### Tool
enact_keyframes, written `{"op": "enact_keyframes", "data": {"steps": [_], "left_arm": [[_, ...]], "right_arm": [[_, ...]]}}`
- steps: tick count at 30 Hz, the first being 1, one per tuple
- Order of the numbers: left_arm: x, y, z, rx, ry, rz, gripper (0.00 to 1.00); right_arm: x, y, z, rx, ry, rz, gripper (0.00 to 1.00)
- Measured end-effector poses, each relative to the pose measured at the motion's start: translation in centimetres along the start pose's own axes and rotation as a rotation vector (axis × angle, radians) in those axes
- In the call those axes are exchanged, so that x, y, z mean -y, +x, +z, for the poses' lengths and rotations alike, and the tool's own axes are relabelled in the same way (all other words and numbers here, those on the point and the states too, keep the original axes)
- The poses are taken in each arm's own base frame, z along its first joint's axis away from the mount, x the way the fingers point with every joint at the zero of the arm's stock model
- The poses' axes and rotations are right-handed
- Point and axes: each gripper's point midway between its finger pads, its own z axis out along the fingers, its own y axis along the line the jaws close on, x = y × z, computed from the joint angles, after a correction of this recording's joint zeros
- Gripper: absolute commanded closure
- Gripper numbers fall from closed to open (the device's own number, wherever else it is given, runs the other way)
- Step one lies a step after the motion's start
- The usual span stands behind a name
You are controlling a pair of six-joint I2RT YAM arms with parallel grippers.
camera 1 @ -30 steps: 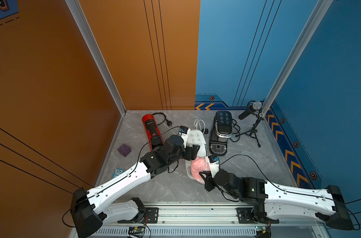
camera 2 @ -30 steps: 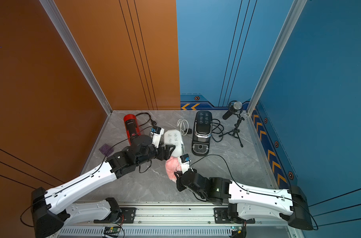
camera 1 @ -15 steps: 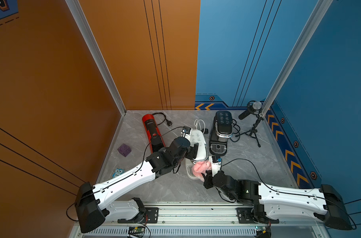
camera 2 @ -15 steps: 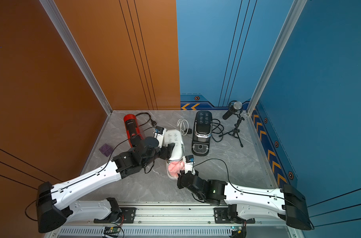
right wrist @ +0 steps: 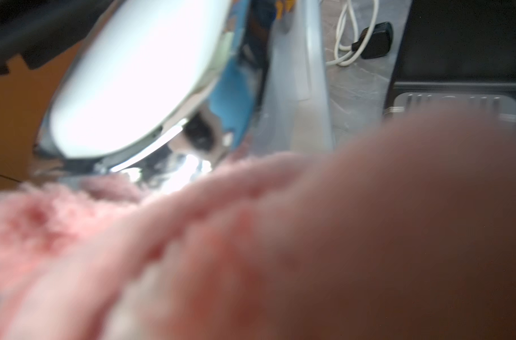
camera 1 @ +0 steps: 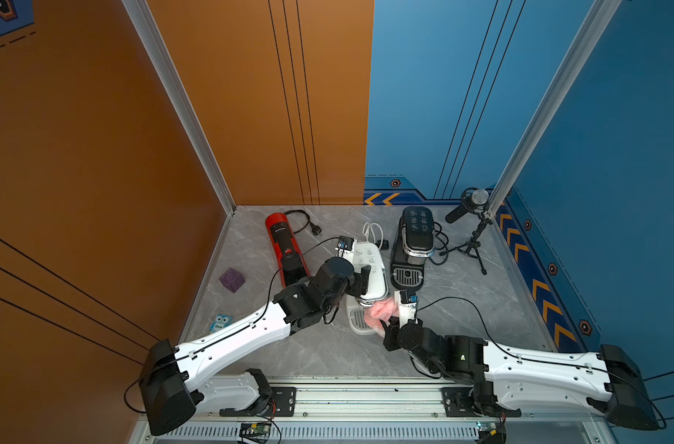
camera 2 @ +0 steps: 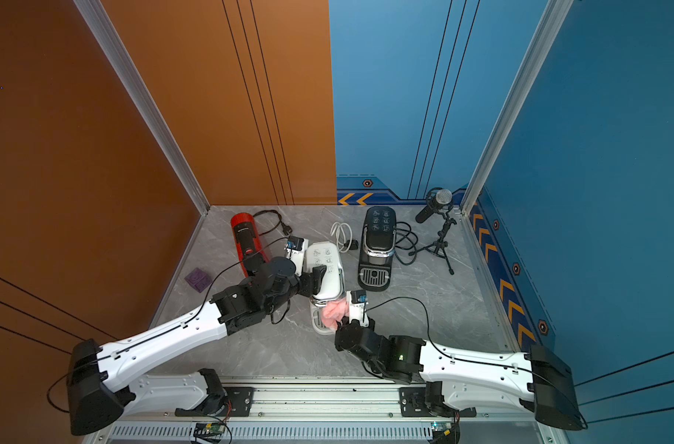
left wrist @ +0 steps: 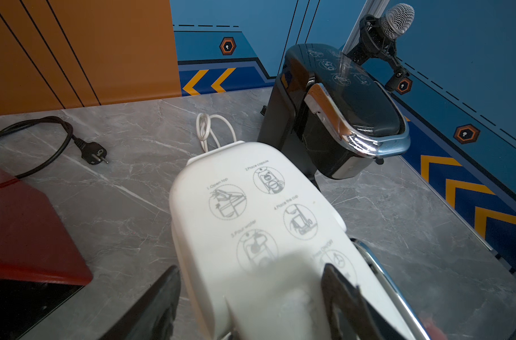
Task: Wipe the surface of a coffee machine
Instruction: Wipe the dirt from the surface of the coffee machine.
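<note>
A white coffee machine (camera 1: 370, 269) (camera 2: 326, 269) stands mid-table, printed pictograms on its lid (left wrist: 251, 212). My left gripper (camera 1: 366, 286) (left wrist: 251, 282) sits over its front end, open, one black finger on either side of the body. A narrow gap shows at one finger; the other overlaps the lid's edge. My right gripper (camera 1: 387, 326) (camera 2: 341, 323) is shut on a fluffy pink cloth (camera 1: 377, 310) (right wrist: 251, 235). The cloth is bunched under the machine's chrome-rimmed head (right wrist: 133, 82), above the drip tray. It hides the right fingers in the right wrist view.
A black coffee machine (camera 1: 414, 242) stands just right of the white one, a red one (camera 1: 283, 246) lies to its left. A microphone on a tripod (camera 1: 472, 203) is at the back right. A white cable (camera 1: 373, 230), a purple cube (camera 1: 231, 280) and a blue owl toy (camera 1: 221, 322) lie around.
My left arm has swung right and its jaws now straddle the white machine, slightly narrower than before. The right gripper has carried the pink cloth closer under the machine's head.
</note>
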Motion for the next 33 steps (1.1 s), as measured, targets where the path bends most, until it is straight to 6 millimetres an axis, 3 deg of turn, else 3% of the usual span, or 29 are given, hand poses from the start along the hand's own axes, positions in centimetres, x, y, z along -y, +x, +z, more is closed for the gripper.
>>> {"op": "enact_keyframes", "data": {"steps": [4, 11, 14, 21, 25, 29, 33], "left_arm": [[0.0, 0.1, 0.1, 0.003, 0.003, -0.031, 0.25], [0.0, 0.4, 0.3, 0.017, 0.009, -0.086, 0.26], [0.0, 0.4, 0.3, 0.024, 0.012, -0.096, 0.26], [-0.1, 0.5, 0.2, 0.030, 0.015, -0.109, 0.26], [-0.2, 0.5, 0.1, 0.032, 0.016, -0.121, 0.26], [-0.2, 0.6, 0.1, 0.032, 0.016, -0.126, 0.26], [-0.2, 0.6, 0.1, 0.031, 0.015, -0.132, 0.26]], "right_arm": [[-2.3, 0.8, 1.2, -0.019, -0.032, -0.014, 1.00], [-2.1, 0.9, 2.3, -0.021, -0.021, 0.010, 1.00], [-0.7, 0.8, 2.0, -0.017, -0.019, 0.046, 1.00], [5.2, -0.9, 0.3, 0.068, 0.041, 0.174, 1.00], [7.4, -1.3, 0.5, 0.085, 0.049, 0.233, 1.00], [7.9, -0.5, 1.6, 0.065, -0.004, 0.287, 1.00], [7.2, 0.1, 2.5, 0.039, -0.089, 0.325, 1.00]]}}
